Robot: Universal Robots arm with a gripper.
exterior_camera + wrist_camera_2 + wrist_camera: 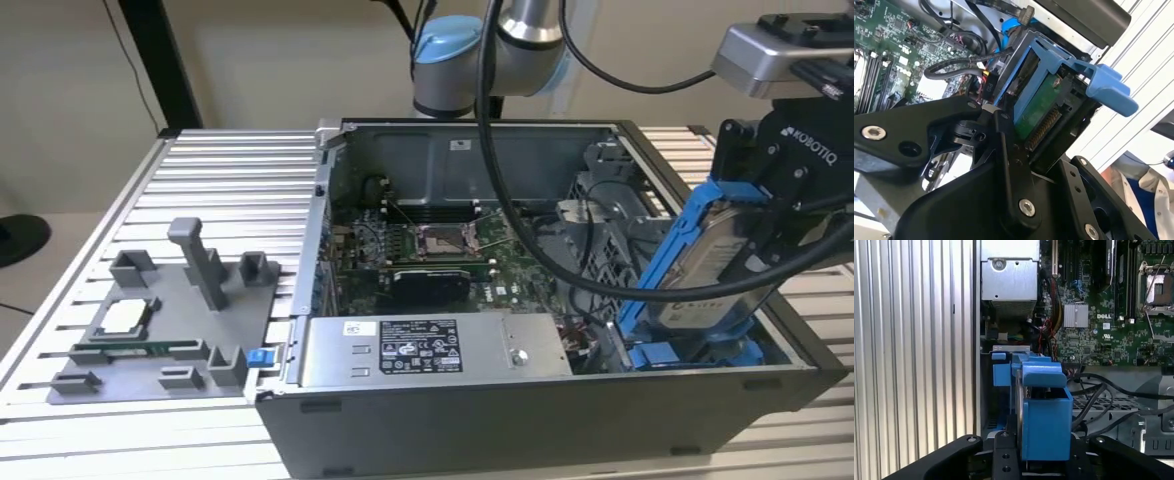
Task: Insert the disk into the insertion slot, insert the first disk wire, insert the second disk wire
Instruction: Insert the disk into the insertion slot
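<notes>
gripper [774, 215] is clamped on the disk [701, 255], holding it tilted with its lower end down by the insertion slot [694, 352] at the exterior view's right of the open PC case [534, 420], probably angled to catch the blue rails

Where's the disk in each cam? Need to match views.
Exterior view: the disk stands tilted inside the computer case, at the exterior view's right.
Second wrist view: the disk shows its green circuit side, clamped in the gripper.
First wrist view: the disk is seen end-on, with its blue frame towards the camera.
Shared landmark: the green motherboard.
</notes>
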